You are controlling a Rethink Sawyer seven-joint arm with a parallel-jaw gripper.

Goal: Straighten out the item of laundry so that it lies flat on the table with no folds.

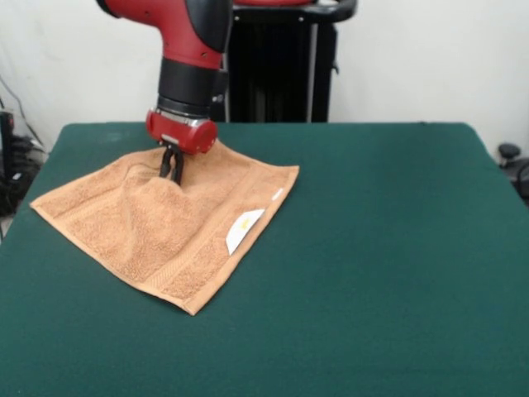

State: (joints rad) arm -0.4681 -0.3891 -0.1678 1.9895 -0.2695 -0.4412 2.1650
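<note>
Black fingertips of the gripper (pixel 172 169) are pressing down into the towel (pixel 165 223), drawn close together with a small ridge of cloth rising between and just below them; from where I am standing they appear to be pinching that ridge, though the tips are too dark and too small for me to be fully sure. Above them the red wrist collar is sitting nearly level, and the arm (pixel 192 50) is dropping almost straight down into it through a black band, then bending away to the upper left in a thick red elbow. Around the pinch the orange-tan cloth is puckering, with a soft crease running down and away from the fingertips. Otherwise the towel is lying spread out like a diamond, one corner pointing toward me, one to the left, one to the right. A woven border band is running along its lower right edge, and a white label (pixel 243 230) is lying on that edge, partly over the cloth. All of this is resting on the left half of the dark green table (pixel 388 248), the towel's left corner close to the table's left edge.
</note>
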